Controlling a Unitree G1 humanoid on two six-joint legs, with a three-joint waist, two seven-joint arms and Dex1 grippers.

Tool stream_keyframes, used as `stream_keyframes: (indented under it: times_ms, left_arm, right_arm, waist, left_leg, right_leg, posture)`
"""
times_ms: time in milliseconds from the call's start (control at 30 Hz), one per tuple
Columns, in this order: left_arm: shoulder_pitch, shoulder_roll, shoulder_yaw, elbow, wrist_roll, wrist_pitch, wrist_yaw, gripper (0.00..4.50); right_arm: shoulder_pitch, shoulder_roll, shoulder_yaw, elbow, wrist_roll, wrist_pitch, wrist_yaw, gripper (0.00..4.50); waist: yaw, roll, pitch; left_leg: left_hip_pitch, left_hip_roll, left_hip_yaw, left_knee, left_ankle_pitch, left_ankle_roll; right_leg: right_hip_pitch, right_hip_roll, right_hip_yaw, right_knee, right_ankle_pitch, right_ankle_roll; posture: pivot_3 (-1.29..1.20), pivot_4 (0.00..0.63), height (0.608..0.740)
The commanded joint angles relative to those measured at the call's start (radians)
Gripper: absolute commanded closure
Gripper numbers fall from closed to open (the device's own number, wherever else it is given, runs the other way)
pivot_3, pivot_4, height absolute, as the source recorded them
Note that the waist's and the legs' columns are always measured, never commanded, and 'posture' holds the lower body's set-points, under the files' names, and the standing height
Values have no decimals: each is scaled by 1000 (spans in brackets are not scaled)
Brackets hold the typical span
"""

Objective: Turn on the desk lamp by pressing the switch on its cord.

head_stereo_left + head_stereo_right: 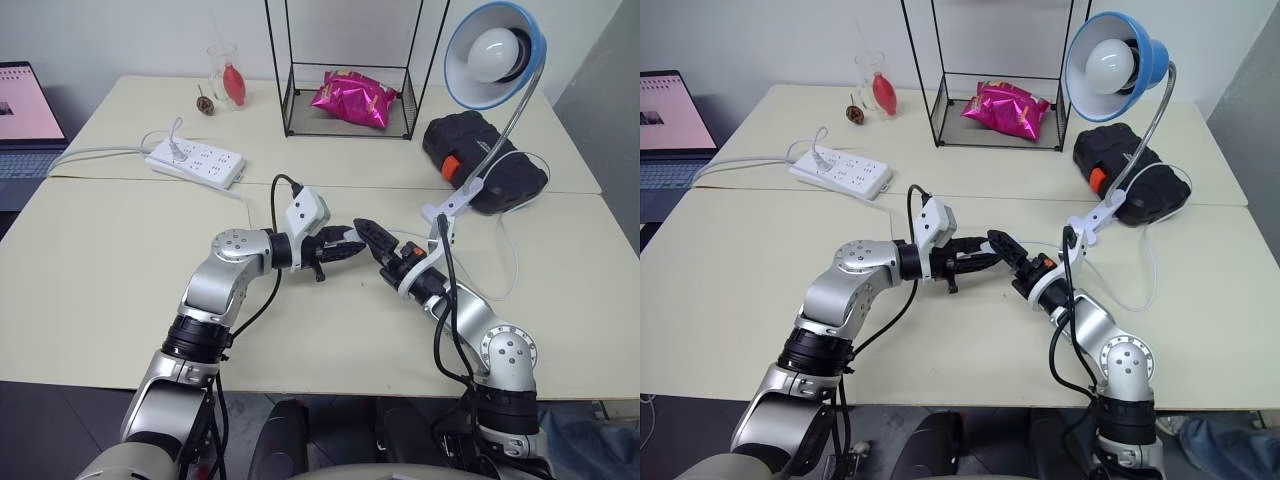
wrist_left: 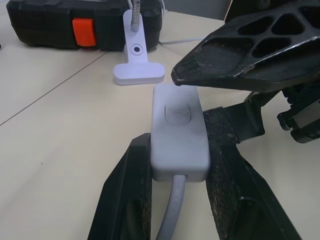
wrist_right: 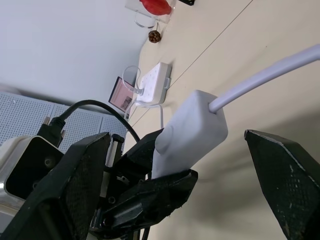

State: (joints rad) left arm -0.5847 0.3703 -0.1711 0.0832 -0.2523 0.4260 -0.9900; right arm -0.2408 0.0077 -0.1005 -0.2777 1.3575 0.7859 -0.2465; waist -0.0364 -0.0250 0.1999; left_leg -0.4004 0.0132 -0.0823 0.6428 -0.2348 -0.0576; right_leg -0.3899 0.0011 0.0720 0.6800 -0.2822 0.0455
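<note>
Here two pale tables [image 1: 100, 260] stand pushed together, a seam running between them, against a white wall [image 1: 100, 30]. A laptop [image 1: 25, 120] sits open at the far left edge. At the back stands a black wire rack [image 1: 345, 70] with a pink bag [image 1: 352, 98] inside it, and to its left a glass [image 1: 225, 72] holding something red. A power strip [image 1: 197, 163] lies on the left of the far table. On the right a black case [image 1: 485, 160] with an orange latch rests beside the lamp [image 1: 495, 52], whose blue shade and white bulb rise on a silver neck from a white clip base [image 2: 137, 70] set on the table.

Over the near table the two grippers meet. The left gripper [image 2: 177, 165] is clamped on the switch [image 2: 179, 132], one finger on each long side, holding it above the tabletop; the cord [image 2: 172, 215] leaves the switch between those fingers. The right gripper [image 3: 185, 180] is spread wide and holds nothing; one fingertip [image 2: 182, 77] sits at the switch's far end, just short of its oval button.
</note>
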Motion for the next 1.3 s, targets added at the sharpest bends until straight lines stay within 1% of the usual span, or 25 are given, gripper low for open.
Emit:
stream_keyframes:
  times_ms: [33,300,333,400,667,767,833,900,1233,1300]
  left_arm:
    - [-4,10,-4,-38,-4,-10,-1,3401]
    - [-6,14,-5,-36,-4,-10,-5,3401]
    - [-7,14,-5,-36,-4,-10,-5,3401]
    - [-8,14,-4,-35,-5,-10,-4,3401]
    - [-5,12,-7,-43,-9,-9,-8,3401]
    - [-4,12,-8,-44,-9,-10,-8,3401]
    - [-4,13,-9,-47,-9,-9,-9,3401]
    - [-4,14,-11,-49,-11,-9,-8,3401]
    - [-3,12,-12,-48,-12,-13,0,3401]
    - [-2,10,-11,-48,-10,-16,5,3401]
  right_arm:
    - [-4,8,-12,-25,35,-9,2,0]
    - [11,19,-7,-28,40,-8,1,0]
    - [12,20,-7,-27,41,-7,0,373]
    - [14,21,-7,-25,43,-7,-2,651]
    - [11,27,-1,-12,43,-3,-5,2787]
    - [9,27,2,-9,40,0,-5,3480]
    - [7,24,2,-10,43,2,-7,3764]
    - [6,23,3,-10,43,2,-9,3836]
    - [2,14,2,-7,40,0,5,3850]
    - [3,-1,4,-10,38,9,23,3150]
  waist:
    - [0,0,0]
    - [0,0,0]
    - [0,0,0]
    - [-1,0,0]
    - [-2,0,0]
    - [-3,0,0]
    - [-3,0,0]
    - [-3,0,0]
    - [-4,0,0]
    - [-4,0,0]
  left_leg:
    - [0,0,0,0,0,0]
    - [0,0,0,0,0,0]
    - [0,0,0,0,0,0]
    - [0,0,0,0,0,0]
    - [0,0,0,-1,0,0]
    - [0,0,0,-1,0,0]
    - [0,0,0,-1,0,0]
    - [0,0,0,-1,0,0]
    - [0,0,0,-2,0,0]
    - [0,0,0,-2,0,0]
  right_leg:
    - [0,0,0,0,0,0]
    - [0,0,0,0,0,0]
    - [0,0,0,0,0,0]
    - [0,0,0,0,0,0]
    - [0,0,0,0,-1,1]
    - [0,0,0,0,-1,1]
    - [-1,0,0,0,-1,1]
    - [0,0,0,0,-1,1]
    - [-1,0,0,-1,-2,1]
    - [-1,0,0,-1,-2,1]
  posture:
    - [0,150,740]
    - [0,150,740]
    - [0,150,740]
    - [0,150,740]
    - [0,150,740]
    - [0,150,740]
    - [0,150,740]
    - [0,150,740]
    - [0,150,740]
    - [0,150,740]
